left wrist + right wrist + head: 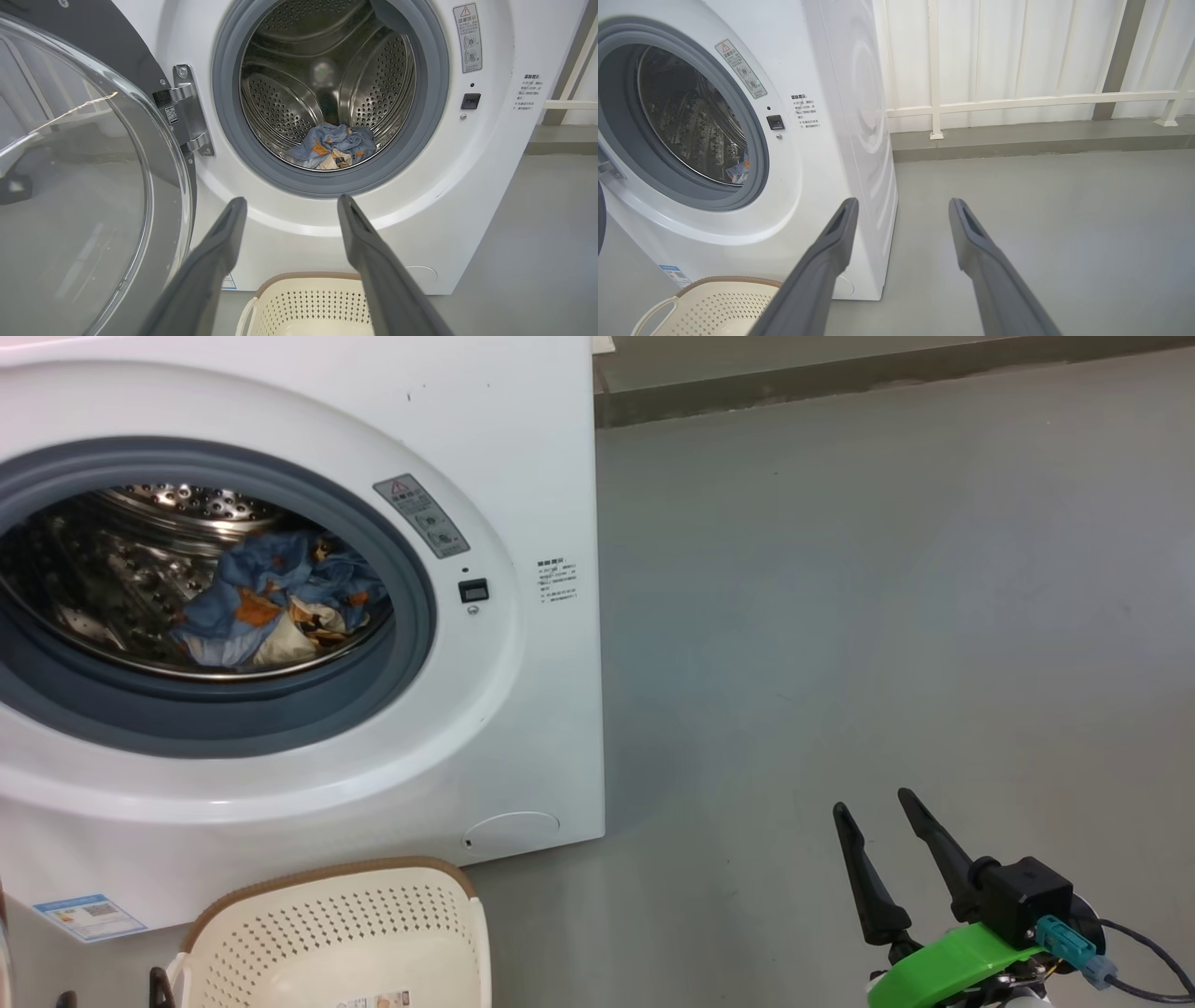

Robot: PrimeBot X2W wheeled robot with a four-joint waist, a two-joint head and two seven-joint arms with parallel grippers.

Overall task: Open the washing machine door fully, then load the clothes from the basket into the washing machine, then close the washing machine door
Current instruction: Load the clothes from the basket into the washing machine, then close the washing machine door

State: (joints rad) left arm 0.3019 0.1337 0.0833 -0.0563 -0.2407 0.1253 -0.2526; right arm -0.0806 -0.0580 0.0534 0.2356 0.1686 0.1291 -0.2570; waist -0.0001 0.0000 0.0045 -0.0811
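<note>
Head view looks down, close on washer (532, 728) and basket (373, 915). Left wrist view faces the drum (327, 70) squarely; right wrist view obliquely. All three share these

You've got the washing machine door (70, 186) swung wide open on its left hinge. Blue/orange clothes (280, 607) heaped at drum bottom of white washing machine (523, 476). Cream basket (355, 933) on floor just in front, upright.

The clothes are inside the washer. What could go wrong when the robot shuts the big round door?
The clothes lie near the front edge of the drum, close to the grey gasket, so a fold might get pinched. The door is smooth bulging glass; the open left gripper could slide off while pushing. The basket stands right below the opening and might get bumped.
</note>
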